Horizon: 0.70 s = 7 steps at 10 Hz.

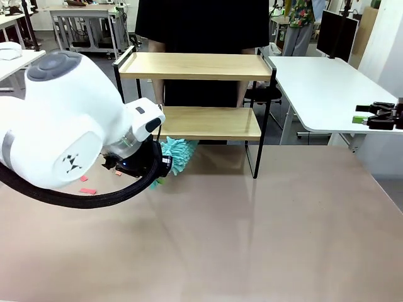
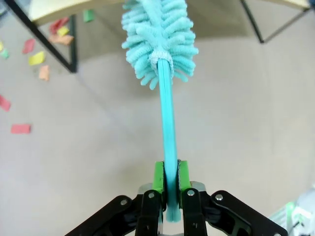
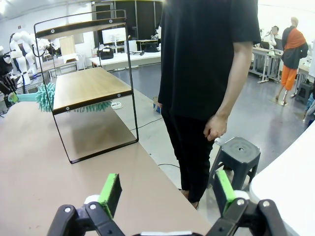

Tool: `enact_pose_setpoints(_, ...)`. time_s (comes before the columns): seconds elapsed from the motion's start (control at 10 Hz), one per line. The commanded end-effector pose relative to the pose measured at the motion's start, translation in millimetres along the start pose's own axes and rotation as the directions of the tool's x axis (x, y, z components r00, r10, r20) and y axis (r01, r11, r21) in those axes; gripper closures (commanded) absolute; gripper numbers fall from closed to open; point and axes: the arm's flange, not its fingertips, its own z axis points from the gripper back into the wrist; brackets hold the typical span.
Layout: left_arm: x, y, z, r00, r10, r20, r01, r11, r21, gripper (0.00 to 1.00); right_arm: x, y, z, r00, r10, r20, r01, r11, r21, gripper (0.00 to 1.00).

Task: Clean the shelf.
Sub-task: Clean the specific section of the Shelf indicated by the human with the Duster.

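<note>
The shelf (image 1: pixel 195 66) stands at the table's far middle, two light wooden boards in a thin black frame. My left gripper (image 2: pixel 171 174) is shut on the handle of a teal fluffy duster (image 2: pixel 160 39). The duster (image 1: pixel 177 155) head reaches just under the front left corner of the lower board (image 1: pixel 208 123). In the front view the left gripper (image 1: pixel 154 167) is mostly hidden behind its own arm. My right gripper (image 1: pixel 364 114) hangs open and holds nothing at the far right, well away from the shelf (image 3: pixel 83 86).
Several coloured paper scraps (image 2: pixel 37 59) lie on the table by the shelf's left leg, and pink ones (image 1: pixel 88 190) nearer the left arm. A person (image 3: pixel 206 73) in black stands behind the shelf. A white side table (image 1: pixel 321 88) and a stool (image 3: pixel 238 152) are at the right.
</note>
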Motion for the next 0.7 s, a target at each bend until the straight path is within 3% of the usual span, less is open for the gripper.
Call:
enact_pose_setpoints(0.0,-23,37,27,0.996,-0.083,-0.042,0.078,0.990,-0.115,0.86,3,1,-1,1.000,0.005,0.001,-0.005,1.000,0.003,0.00)
enact_pose_setpoints(0.4,-33,75,52,0.937,-0.316,-0.146,0.260,0.915,-0.310,0.86,3,1,-1,1.000,0.005,0.001,-0.005,1.000,0.003,0.00)
enact_pose_setpoints(0.6,-39,99,76,0.920,-0.356,-0.165,0.282,0.892,-0.353,0.86,3,1,-1,1.000,0.005,0.001,-0.005,1.000,0.003,0.00)
